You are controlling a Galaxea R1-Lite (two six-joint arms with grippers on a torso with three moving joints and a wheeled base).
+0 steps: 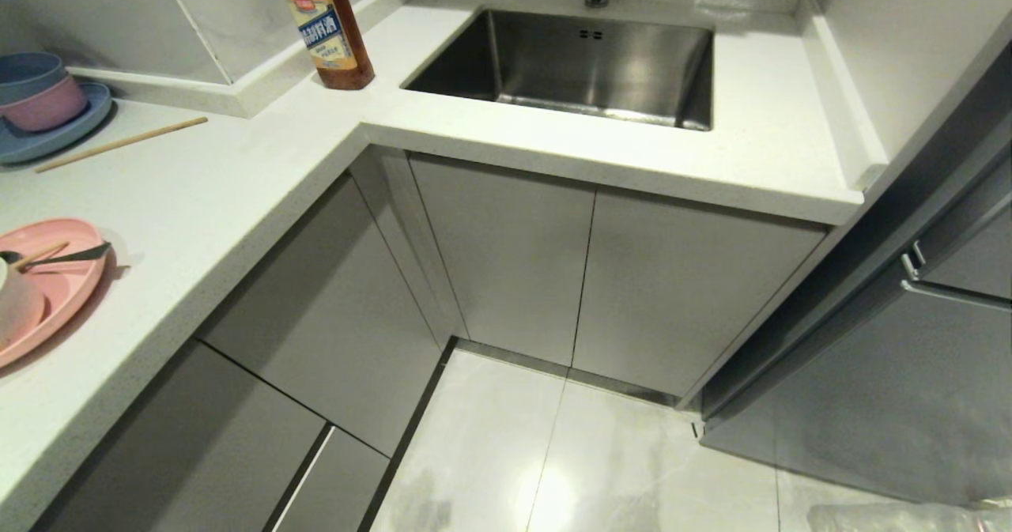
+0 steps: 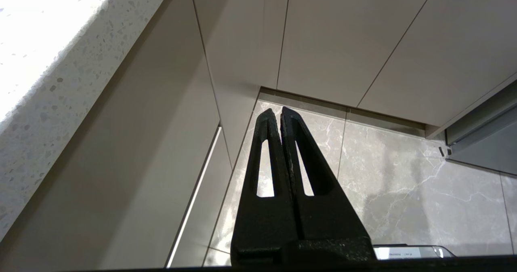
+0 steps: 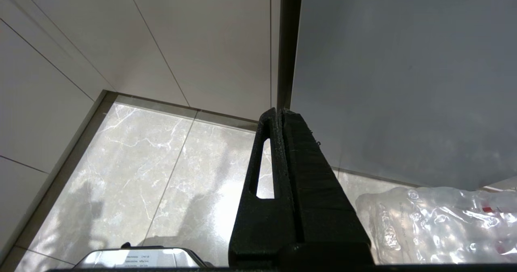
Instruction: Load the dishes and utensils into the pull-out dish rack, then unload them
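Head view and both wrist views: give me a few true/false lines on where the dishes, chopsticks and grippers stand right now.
1. The pink plate lies on the counter. True.
2. The sink holds the white bowl. False: the sink looks empty; the white bowl sits on the pink plate.
3. One chopstick lies bare on the counter, beside the blue plate. True.
4. The left gripper holds the spoon. False: it is shut on nothing, hanging low before the cabinet fronts; the spoon rests on the pink plate.
5. The right gripper is shut above the floor. True.
6. The dish rack is pulled out. False: every cabinet front in view is closed.
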